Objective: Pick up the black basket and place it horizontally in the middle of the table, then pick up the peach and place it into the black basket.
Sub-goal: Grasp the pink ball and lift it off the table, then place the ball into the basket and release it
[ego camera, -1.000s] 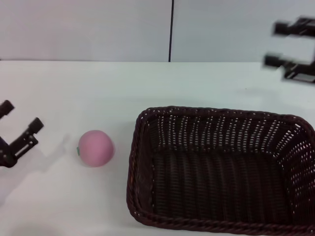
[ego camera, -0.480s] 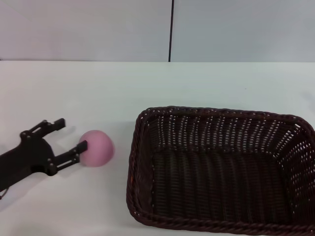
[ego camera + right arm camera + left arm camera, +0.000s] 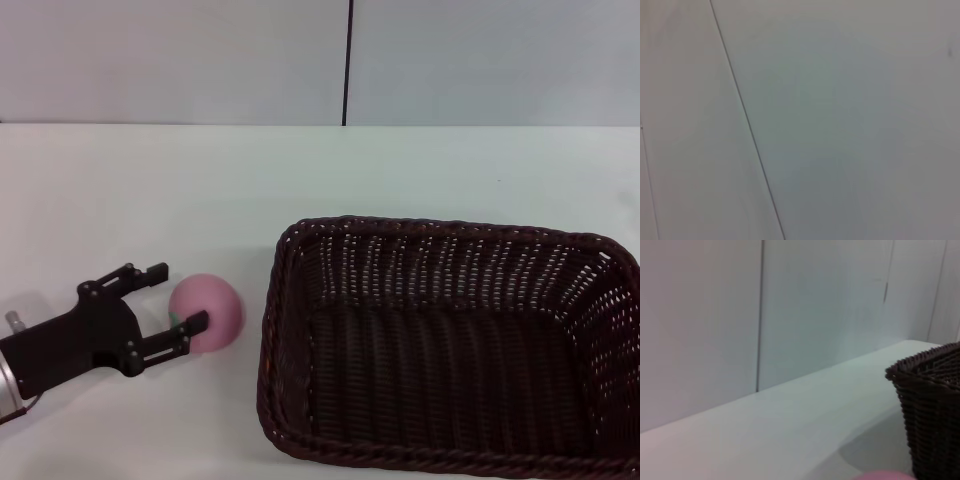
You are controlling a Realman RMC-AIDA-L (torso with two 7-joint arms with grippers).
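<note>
The black basket (image 3: 450, 345) lies lengthwise across the white table (image 3: 300, 170), right of centre in the head view; one corner shows in the left wrist view (image 3: 932, 390). The pink peach (image 3: 210, 310) rests on the table just left of the basket. My left gripper (image 3: 172, 297) is open, low over the table, with the far finger still short of the peach, at its upper left; the near fingertip (image 3: 195, 322) touches it. A sliver of the peach shows in the left wrist view (image 3: 885, 475). My right gripper is out of view.
A pale wall with a dark vertical seam (image 3: 349, 60) stands behind the table's far edge. The right wrist view shows only wall panels with a seam (image 3: 747, 125).
My left gripper has moved right along the table until its near finger is at the peach, which shifted slightly right. My right gripper, at the upper right a second ago, has left the view.
</note>
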